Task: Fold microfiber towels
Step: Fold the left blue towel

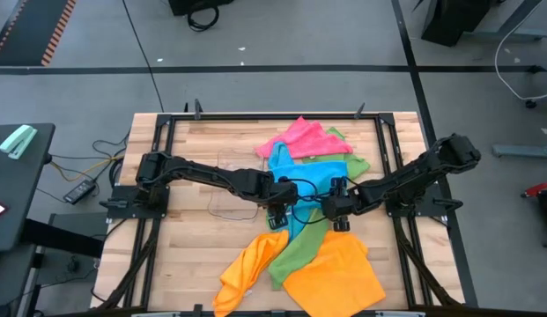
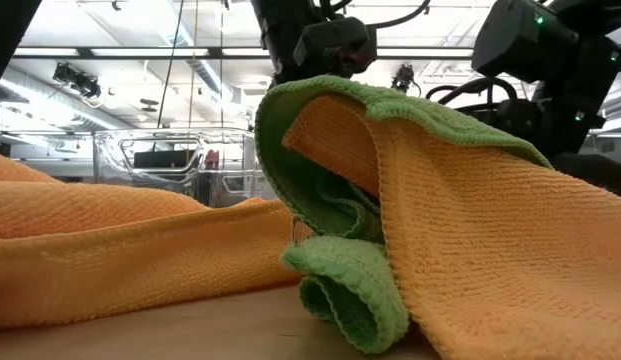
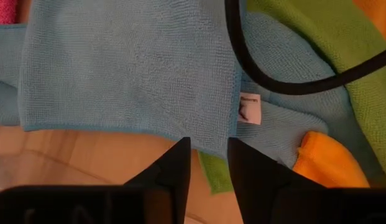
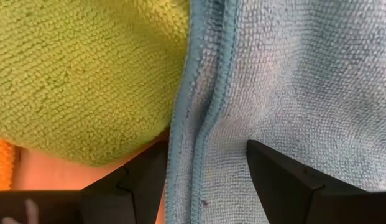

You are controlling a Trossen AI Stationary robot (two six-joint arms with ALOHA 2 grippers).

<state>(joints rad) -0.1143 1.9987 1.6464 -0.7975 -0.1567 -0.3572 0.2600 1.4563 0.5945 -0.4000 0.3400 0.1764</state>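
Note:
A sky-blue microfiber towel point(image 1: 313, 172) lies spread at the table's middle, its near part running under both grippers. My left gripper point(image 1: 282, 210) is at the towel's near left corner and closing above its edge point(image 3: 208, 144). My right gripper point(image 1: 339, 217) hovers open over the towel's hemmed right edge point(image 4: 208, 124), one finger on each side. A pink towel point(image 1: 299, 136) and a green one point(image 1: 351, 157) lie at the far side. Orange towels point(image 1: 339, 273) and another green one point(image 1: 299, 251) are heaped at the near edge. My left gripper hovers above the blue towel's near edge point(image 3: 208, 144), close to the corner with the white label point(image 3: 250, 109). The fingers point(image 3: 177, 165) slant down from the table's left side. The towel lies flat on the table and on the green towel point(image 3: 214, 174).
A small clear plastic tray point(image 1: 233, 185) sits on the wood to the left of the blue towel, below my left arm. A black cable point(image 3: 273, 84) hangs across the blue towel. In the low view the orange and green heap point(image 2: 410, 200) fills the near edge.

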